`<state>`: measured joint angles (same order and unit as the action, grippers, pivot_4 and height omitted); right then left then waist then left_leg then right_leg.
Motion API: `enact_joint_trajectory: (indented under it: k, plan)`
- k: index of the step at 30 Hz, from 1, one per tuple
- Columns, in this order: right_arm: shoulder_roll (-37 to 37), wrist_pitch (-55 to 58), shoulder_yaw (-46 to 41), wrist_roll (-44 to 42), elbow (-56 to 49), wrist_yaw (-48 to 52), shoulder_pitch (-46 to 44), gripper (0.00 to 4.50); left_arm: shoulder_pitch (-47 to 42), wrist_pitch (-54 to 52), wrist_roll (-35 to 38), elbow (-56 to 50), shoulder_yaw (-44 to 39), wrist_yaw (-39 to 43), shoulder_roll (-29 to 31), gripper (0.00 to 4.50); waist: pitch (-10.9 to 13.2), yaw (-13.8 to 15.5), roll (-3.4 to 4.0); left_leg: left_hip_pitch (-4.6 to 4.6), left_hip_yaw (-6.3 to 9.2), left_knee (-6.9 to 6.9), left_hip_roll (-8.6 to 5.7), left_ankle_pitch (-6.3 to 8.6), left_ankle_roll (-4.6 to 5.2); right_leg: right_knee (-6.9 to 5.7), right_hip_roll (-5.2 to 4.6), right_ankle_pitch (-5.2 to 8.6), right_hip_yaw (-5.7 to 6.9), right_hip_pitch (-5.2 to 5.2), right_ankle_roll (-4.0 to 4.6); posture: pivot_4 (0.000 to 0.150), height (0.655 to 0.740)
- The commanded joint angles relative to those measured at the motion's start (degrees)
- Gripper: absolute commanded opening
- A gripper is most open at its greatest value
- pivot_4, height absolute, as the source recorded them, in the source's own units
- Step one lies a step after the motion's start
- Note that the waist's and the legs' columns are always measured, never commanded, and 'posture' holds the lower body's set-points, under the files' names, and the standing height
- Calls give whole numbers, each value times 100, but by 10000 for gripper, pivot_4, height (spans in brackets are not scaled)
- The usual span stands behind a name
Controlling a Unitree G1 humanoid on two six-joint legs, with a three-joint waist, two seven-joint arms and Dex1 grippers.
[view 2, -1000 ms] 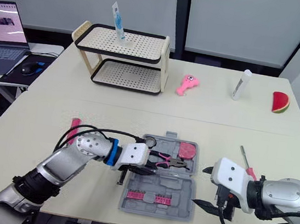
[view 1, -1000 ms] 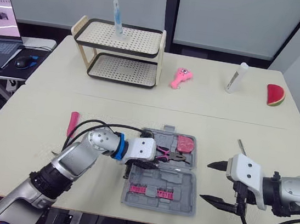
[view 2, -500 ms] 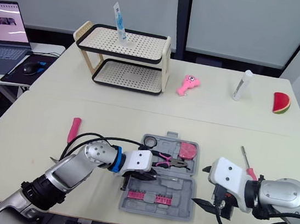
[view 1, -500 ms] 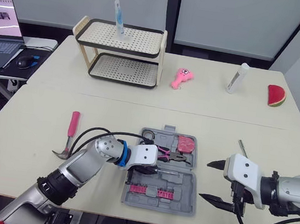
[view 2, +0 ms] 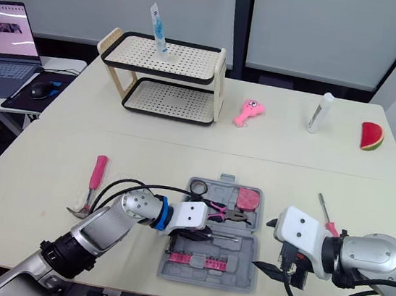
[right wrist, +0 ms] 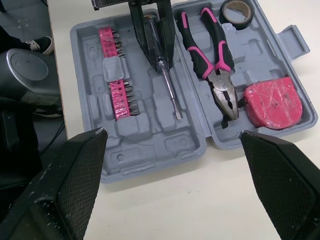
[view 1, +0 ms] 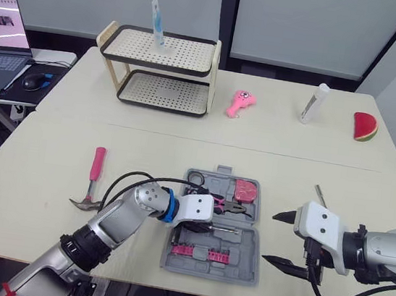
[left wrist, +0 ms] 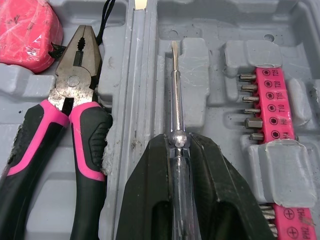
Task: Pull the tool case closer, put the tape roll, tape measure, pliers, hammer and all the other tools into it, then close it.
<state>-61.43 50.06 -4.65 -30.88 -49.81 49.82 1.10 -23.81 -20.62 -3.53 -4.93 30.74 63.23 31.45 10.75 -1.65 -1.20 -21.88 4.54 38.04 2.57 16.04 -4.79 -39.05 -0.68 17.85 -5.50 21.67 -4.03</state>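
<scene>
Screwdriver (left wrist: 173, 85), clenched in left hand (left wrist: 179, 139), may sit proud of its slot at tool case's (view 1: 240, 270) six o'clock, blocking closure; right hand (view 1: 271, 238) released.

You see scuffed matt grey plastic on the tool case (left wrist: 200, 65), shiny smooth metal on the screwdriver (left wrist: 174, 107) shaft, and dull steel with rubbery grips on the pliers (left wrist: 75, 90).

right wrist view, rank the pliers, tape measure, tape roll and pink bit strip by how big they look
1. pliers
2. pink bit strip, nearly as long but thinner
3. tape measure
4. tape roll
All lie in the tool case, about equally near.
</scene>
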Motion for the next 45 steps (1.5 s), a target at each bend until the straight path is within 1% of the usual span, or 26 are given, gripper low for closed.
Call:
enact_joint_trajectory:
  k: [1,4,6,7,12,17,18,23,26,31,33,34,38,45]
  plan:
    - [-71,6,-80,-95,-174,-1,-63,45000,-100,82,-57,-52,20,-1,-43,2147,0,1,0,0,0,0,0,0,0,0,0,0,0,-1,0,1500,7350]
    - [-65,9,-81,-96,-165,4,-72,45000,-145,-27,-20,-58,-19,8,-80,2147,0,0,0,0,0,1,0,0,0,0,0,-1,0,-2,-1,1500,7350]
    - [-63,7,-84,-95,-162,5,-68,45000,-163,-147,45,-125,-53,37,-95,9435,0,0,0,0,0,1,0,0,0,0,0,-1,0,-1,-1,1500,7350]
    - [-60,6,-85,-94,-165,2,-60,45000,-168,-168,59,-162,-59,48,-95,11748,0,0,0,0,0,1,0,0,0,0,0,-1,0,-1,-1,1500,7350]
    - [-51,-9,-114,-81,-165,-6,-6,45000,-141,-300,138,-386,-158,65,-41,26295,0,0,0,0,0,1,0,0,0,0,0,-1,0,-1,-2,1500,7350]
    - [-25,-19,-161,-79,-183,-25,81,45000,-107,-93,198,-456,-315,2,42,41365,0,1,0,0,0,1,0,0,0,0,0,-1,0,-1,-1,1500,7350]
    - [-23,-27,-166,-76,-185,-26,97,45000,-121,-55,193,-455,-328,18,73,43736,0,0,0,0,0,1,0,0,0,0,0,-1,0,-1,-1,1500,7350]
    - [13,-60,-178,-74,-189,-48,147,45000,-90,109,479,-559,-599,148,186,43736,0,0,0,-1,0,1,0,0,0,1,0,-1,0,0,-1,1500,7350]
    - [48,-93,-133,-54,-182,-76,139,45000,-101,299,517,-328,-584,286,226,37786,0,0,0,0,0,1,0,0,0,1,-1,-1,0,-1,-1,1500,7350]
    - [136,-151,-74,-40,-158,-125,86,45000,-183,576,394,71,-456,284,98,22577,0,1,0,0,0,1,0,0,0,1,-1,-1,0,0,-1,1500,7350]
    - [166,-160,-49,-41,-152,-157,57,45000,-228,628,325,228,-409,241,15,15829,0,1,0,-1,0,1,-1,0,0,2,-1,-1,0,-1,-1,1500,7350]
    - [169,-161,-41,-42,-151,-167,53,45000,-237,642,302,279,-388,240,-12,13213,0,1,0,-1,0,1,-1,0,0,2,-1,-1,0,-1,-1,1500,7350]
    - [169,-160,-36,-50,-158,-175,48,45000,-230,651,204,376,-288,236,-78,149,0,0,0,-1,0,0,0,0,0,3,0,-1,1,0,-1,1500,7350]
    - [163,-141,-34,-61,-170,-187,35,45000,-149,784,-37,703,-132,87,-198,149,0,1,0,0,0,1,-1,0,0,2,-1,-1,0,-3,-2,1500,7350]
